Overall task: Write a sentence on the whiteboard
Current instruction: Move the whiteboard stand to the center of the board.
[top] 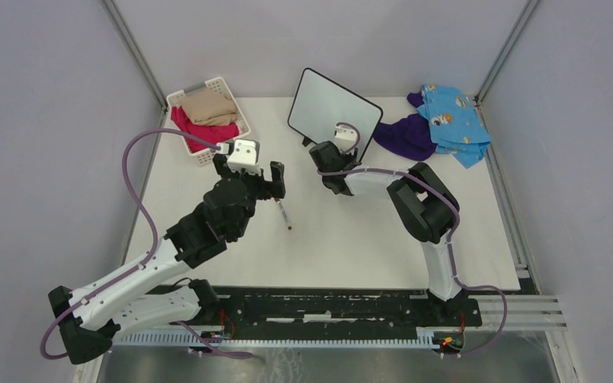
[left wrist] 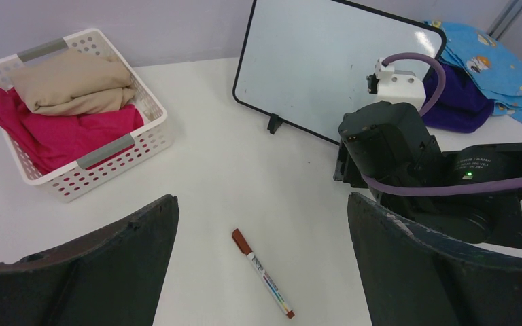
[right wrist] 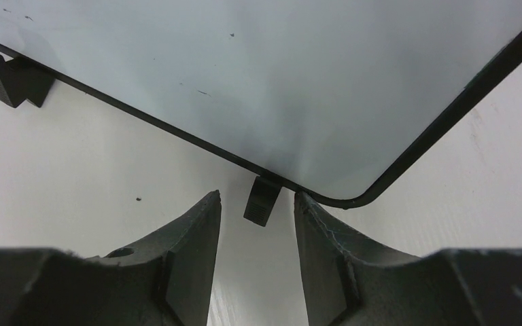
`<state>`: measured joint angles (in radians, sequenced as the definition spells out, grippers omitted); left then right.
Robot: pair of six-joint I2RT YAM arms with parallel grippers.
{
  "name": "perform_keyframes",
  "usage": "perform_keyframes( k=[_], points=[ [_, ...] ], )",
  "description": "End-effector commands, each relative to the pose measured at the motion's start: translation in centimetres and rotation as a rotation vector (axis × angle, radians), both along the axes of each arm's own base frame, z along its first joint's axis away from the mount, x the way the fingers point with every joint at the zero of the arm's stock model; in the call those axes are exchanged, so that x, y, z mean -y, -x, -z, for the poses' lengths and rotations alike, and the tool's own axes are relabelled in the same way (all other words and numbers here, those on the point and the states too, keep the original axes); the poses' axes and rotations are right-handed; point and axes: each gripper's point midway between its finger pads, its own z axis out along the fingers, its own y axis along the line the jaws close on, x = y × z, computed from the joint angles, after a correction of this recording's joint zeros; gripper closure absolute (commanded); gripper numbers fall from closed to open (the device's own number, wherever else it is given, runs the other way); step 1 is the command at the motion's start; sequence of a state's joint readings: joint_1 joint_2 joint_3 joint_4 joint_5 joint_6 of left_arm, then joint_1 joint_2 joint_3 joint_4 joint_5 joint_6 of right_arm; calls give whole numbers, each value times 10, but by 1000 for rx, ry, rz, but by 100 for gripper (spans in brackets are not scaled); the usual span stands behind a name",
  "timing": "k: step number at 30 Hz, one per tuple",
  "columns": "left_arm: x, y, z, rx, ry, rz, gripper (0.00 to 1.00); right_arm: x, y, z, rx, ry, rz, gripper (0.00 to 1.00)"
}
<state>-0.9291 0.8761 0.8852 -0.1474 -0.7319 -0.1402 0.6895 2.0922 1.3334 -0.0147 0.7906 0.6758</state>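
The whiteboard [top: 331,104] stands upright at the back middle of the table, tilted back on little black feet. It also shows in the left wrist view [left wrist: 326,61] and the right wrist view [right wrist: 279,81]. Its face is blank apart from tiny specks; no sentence shows. A marker [top: 283,214] with a red-brown cap lies flat on the table. My left gripper [left wrist: 262,200] is open and empty, hovering over the marker [left wrist: 263,274]. My right gripper [right wrist: 257,195] is open, low at the board's right lower corner, its fingers either side of one foot [right wrist: 262,204].
A white basket [top: 204,156] with beige and red cloths stands at the back left, also seen in the left wrist view [left wrist: 102,151]. A blue patterned cloth [top: 451,120] and a purple cloth [top: 403,136] lie at the back right. The left arm's body [left wrist: 408,156] is beside the marker.
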Motion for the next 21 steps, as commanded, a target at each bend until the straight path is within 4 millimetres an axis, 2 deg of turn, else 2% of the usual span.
perform_keyframes(
  k=[1, 16, 21],
  points=[
    [-3, 0, -15, 31, 51, -22, 1, 2, -12, -5, 24, -3, 41, 50],
    [-2, -1, -12, 25, 43, -23, 1, 14, -3, 1, 6, 38, 29, 70],
    [-1, -2, -11, 23, 36, -24, 1, 27, 8, 2, 2, 79, 12, 82]
  ],
)
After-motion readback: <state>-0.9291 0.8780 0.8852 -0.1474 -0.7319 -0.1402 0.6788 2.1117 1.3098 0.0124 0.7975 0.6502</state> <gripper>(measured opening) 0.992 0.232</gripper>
